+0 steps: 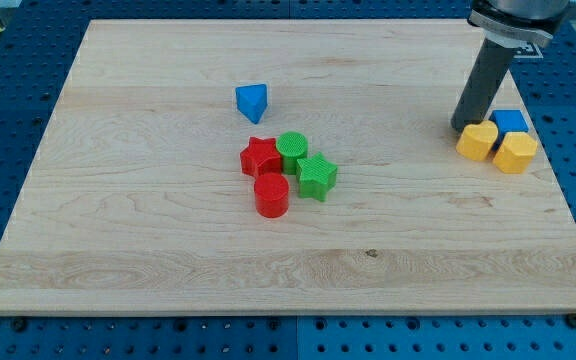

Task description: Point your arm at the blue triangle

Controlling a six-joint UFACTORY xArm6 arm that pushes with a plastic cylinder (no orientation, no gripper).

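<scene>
The blue triangle [252,102] lies alone on the wooden board [148,220], left of centre toward the view's top. My tip [460,126] rests on the board at the view's right, far to the right of the blue triangle. It touches or nearly touches the left side of a yellow block [477,141].
A second yellow block [515,152] and a blue cube [510,123] sit beside the first yellow one near the right edge. A cluster lies mid-board: red star [260,156], green cylinder [292,149], green star [316,176], red cylinder [271,195].
</scene>
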